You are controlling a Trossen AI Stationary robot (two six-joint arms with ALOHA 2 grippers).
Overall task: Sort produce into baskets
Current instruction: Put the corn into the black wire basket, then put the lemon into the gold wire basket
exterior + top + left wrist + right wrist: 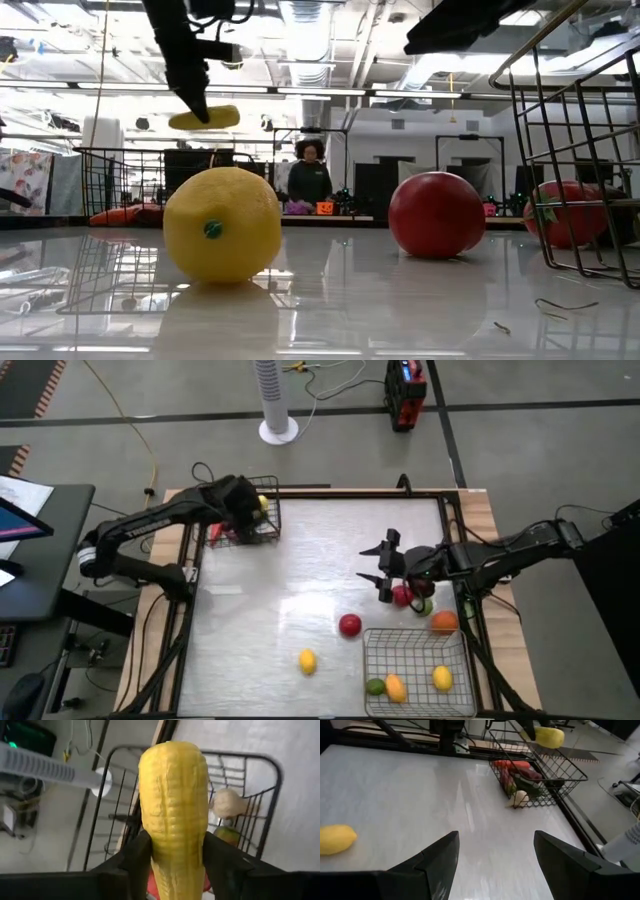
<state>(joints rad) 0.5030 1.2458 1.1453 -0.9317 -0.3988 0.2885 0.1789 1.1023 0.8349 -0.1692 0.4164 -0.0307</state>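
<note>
My left gripper (255,508) is shut on a yellow corn cob (174,795) above the far-left wire basket (268,532). That basket holds red, dark green and pale pieces (520,777). My right gripper (380,565) is open and empty above the table's right half, beside a red ball (402,596), a green piece (423,605) and an orange ball (444,622). Another red ball (349,624) and a lemon (307,660) lie on the table. The near-right basket (415,640) holds green, orange and yellow pieces. My left gripper pinches the corn cob between its two fingers, on its two long sides around its middle. In the low view the fingers (195,95) come down from above and the cob (205,118) lies about level, lifted clear above the basket.
The table has a raised dark frame (455,510) along its edges. A person stands in the room beyond the table (310,170). The middle of the table shows bare white surface (300,570).
</note>
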